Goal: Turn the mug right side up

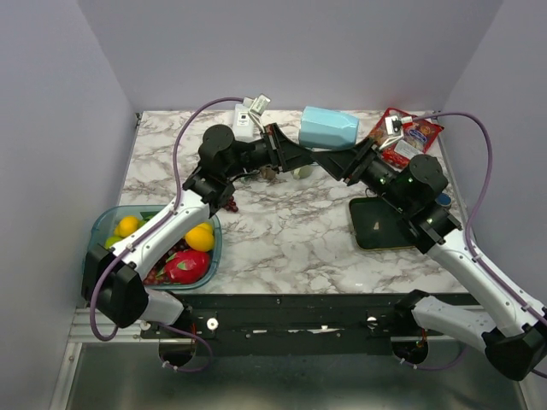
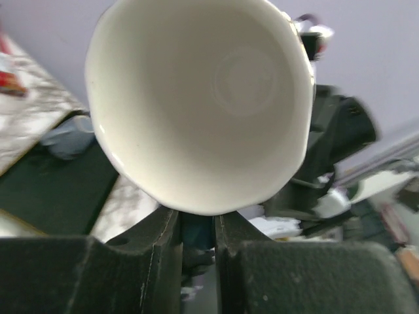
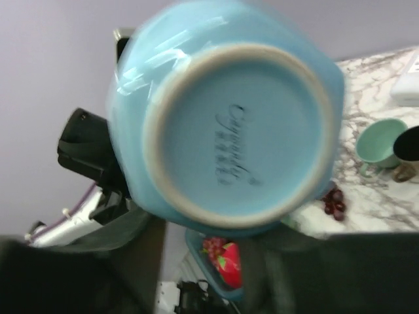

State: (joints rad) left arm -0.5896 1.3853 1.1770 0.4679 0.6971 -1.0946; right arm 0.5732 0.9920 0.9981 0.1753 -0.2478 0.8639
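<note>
Fruit fills a bin (image 1: 98, 239) front left; a dark tray (image 1: 376, 226) lies right, snack packets (image 1: 412, 137) behind it. The blue mug (image 1: 329, 128) hangs sideways above the table's back. The left gripper (image 2: 196, 219) pinches it by the handle. The right gripper (image 1: 355, 162) is spread beneath its base; whether it touches is unclear.

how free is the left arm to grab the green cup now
Probably not yet: the left gripper is clamped on the blue mug, held in the air. The green cup stands nearby, likely reachable once that's released.
</note>
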